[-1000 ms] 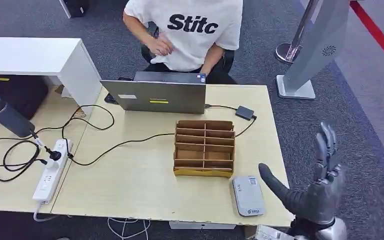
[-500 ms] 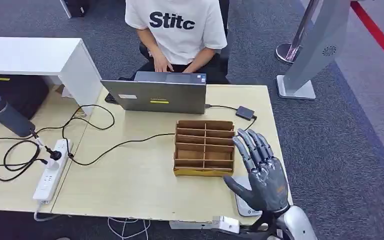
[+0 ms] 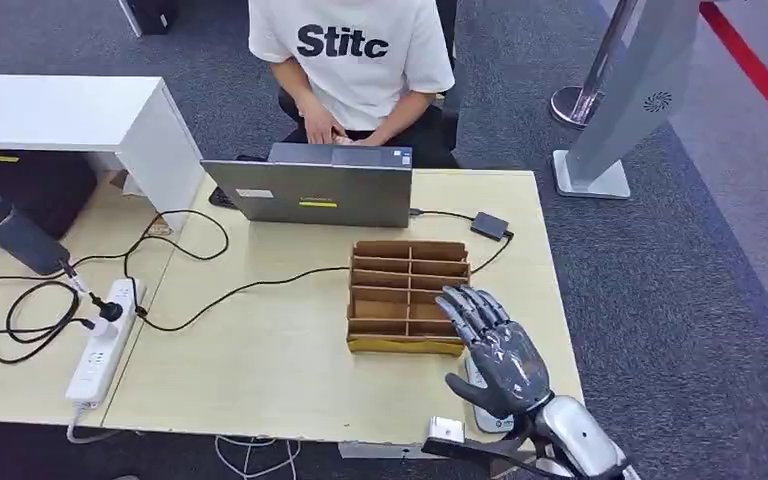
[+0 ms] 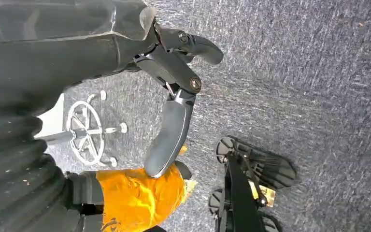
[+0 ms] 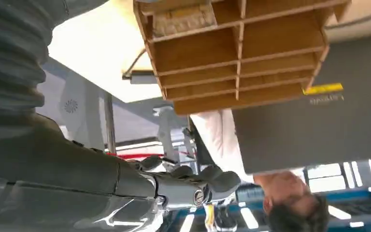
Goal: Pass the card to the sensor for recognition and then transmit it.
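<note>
A brown wooden organizer (image 3: 408,295) with several compartments stands mid-table; in the right wrist view the organizer (image 5: 236,48) is close, and a pale flat thing (image 5: 182,17) lies in one end compartment. My right hand (image 3: 490,348) hovers with fingers spread and holds nothing, at the organizer's front right corner. It covers most of the grey card sensor (image 3: 487,418) near the table's front edge. The right hand (image 5: 188,186) also appears in its wrist view. My left hand (image 4: 174,96) hangs over the carpet, fingers apart, holding nothing.
A grey laptop (image 3: 320,185) stands behind the organizer, and a person in a white shirt (image 3: 350,50) sits at it. A cable runs to a black adapter (image 3: 488,225). On the left are a power strip (image 3: 100,340), a dark bottle (image 3: 10,232) and a white desk (image 3: 60,110). A grey stand (image 3: 640,100) rises at the right.
My right hand swung in from beyond the table's right edge, passing over the sensor toward the organizer's front right corner. The person leaned back to the laptop.
</note>
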Controlling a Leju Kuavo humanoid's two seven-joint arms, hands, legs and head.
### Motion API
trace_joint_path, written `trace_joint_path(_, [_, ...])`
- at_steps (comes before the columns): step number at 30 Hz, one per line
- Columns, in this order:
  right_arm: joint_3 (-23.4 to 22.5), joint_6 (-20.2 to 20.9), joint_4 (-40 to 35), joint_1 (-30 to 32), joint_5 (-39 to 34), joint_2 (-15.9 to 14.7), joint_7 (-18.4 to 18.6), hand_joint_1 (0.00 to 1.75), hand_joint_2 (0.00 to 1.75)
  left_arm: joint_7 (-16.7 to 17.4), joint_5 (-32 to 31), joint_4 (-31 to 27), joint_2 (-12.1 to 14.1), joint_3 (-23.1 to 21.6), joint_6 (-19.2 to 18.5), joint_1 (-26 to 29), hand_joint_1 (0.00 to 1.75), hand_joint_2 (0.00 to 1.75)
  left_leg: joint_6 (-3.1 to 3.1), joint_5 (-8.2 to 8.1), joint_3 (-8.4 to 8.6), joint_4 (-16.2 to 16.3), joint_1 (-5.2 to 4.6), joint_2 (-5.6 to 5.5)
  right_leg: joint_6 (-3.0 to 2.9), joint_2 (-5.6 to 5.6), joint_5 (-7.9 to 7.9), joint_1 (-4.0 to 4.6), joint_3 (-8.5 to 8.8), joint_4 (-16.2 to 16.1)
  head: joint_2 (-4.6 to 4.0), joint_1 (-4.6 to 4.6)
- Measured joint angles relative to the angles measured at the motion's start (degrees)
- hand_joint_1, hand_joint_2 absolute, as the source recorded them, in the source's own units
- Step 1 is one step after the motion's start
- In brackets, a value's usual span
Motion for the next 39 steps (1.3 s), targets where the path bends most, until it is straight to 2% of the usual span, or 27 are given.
trace_joint_path(9, [1.3,0.2,2.8,-1.4,-0.1,-1.0,0.2,0.0,1.75,0.0,-0.1,0.0,0.0,0.6,0.0,0.0,0.0,1.75,0.0,0.0,-0.01,0.0,0.01,0.0,0.0,0.0,-0.01,0.01,-0.01,0.0,0.0,0.0])
trace_joint_path(19, [2.2,1.8,6.4,-3.4,0.3,-1.1,3.7,0.0,1.75,0.0,-1.4,0.0,0.0,0.9,-0.3,0.0,0.0,1.75,0.0,0.0,0.0,0.0,0.0,0.0,0.0,-0.01,0.0,0.0,0.0,0.0,0.0,0.0])
trace_joint_path(27, [3.2,1.5,9.2,-5.1,1.3,0.9,3.8,0.0,1.75,-0.1,-2.6,0.0,0.0,0.9,-0.6,0.0,0.0,1.75,0.0,0.0,0.0,0.0,0.01,0.0,0.0,0.01,-0.01,0.01,-0.01,0.0,0.0,0.0])
trace_joint_path(32, [4.4,0.1,12.1,-6.7,4.4,2.5,5.9,0.0,1.75,-0.1,-3.6,0.0,0.0,1.0,-0.7,-0.1,0.0,1.75,0.0,0.0,0.0,0.0,0.01,0.0,0.0,0.01,-0.01,0.01,0.0,0.0,0.0,0.0])
trace_joint_path(39, [4.7,-0.3,14.2,-7.4,5.2,3.6,6.3,0.0,1.75,-0.1,-3.9,0.0,0.0,1.0,-0.7,-0.1,0.0,1.75,0.0,0.0,0.0,0.0,0.01,0.0,0.0,0.0,-0.01,0.0,0.0,0.0,0.0,0.0])
